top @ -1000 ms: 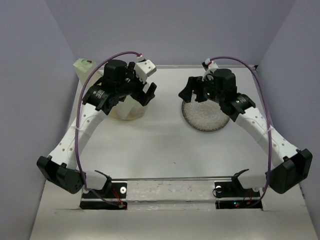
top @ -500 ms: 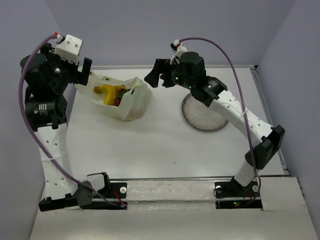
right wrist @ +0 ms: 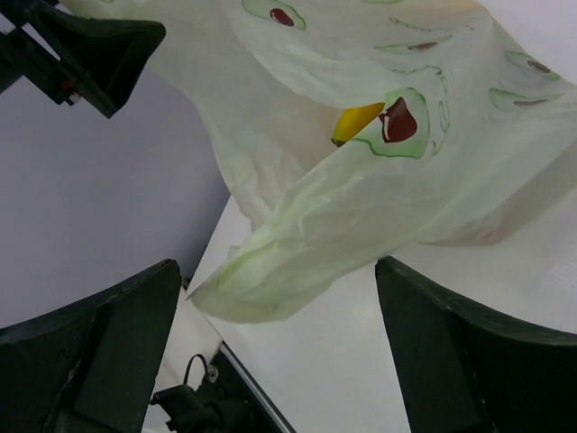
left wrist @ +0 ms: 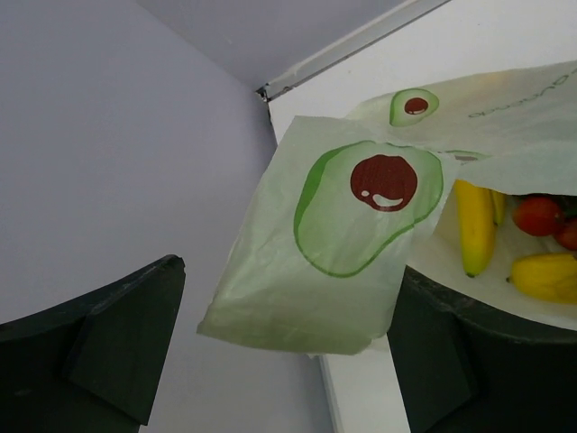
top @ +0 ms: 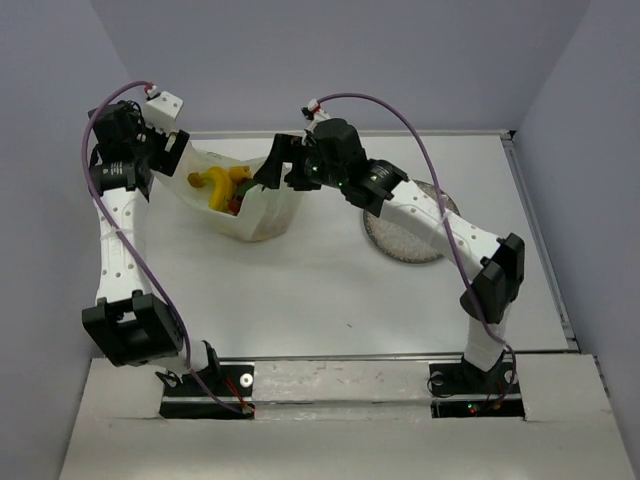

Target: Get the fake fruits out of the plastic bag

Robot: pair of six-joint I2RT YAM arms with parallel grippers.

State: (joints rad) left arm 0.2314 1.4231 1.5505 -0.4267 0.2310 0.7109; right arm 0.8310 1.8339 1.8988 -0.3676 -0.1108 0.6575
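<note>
The plastic bag point(top: 262, 208) lies open at the back left of the table, pale green with avocado prints. Inside it I see a yellow banana point(top: 213, 181) and red berries point(top: 236, 204). The left wrist view shows the banana point(left wrist: 475, 225), a red berry point(left wrist: 538, 215) and a yellow-orange fruit point(left wrist: 541, 275) in the bag's mouth. My left gripper point(top: 172, 152) is open, with the bag's left corner flap point(left wrist: 325, 244) hanging between its jaws. My right gripper point(top: 280, 165) is open at the bag's right rim, with a fold of the bag point(right wrist: 306, 253) between its jaws. The grapes are hidden.
A grey speckled round plate point(top: 400, 242) lies right of the bag, partly under the right arm. The left wall stands close behind the left gripper. The table's back edge runs just behind the bag.
The right gripper has moved left from above the plate to the bag's right rim. The left gripper has moved left to the bag's left corner. The bag now lies open, fruit showing.
</note>
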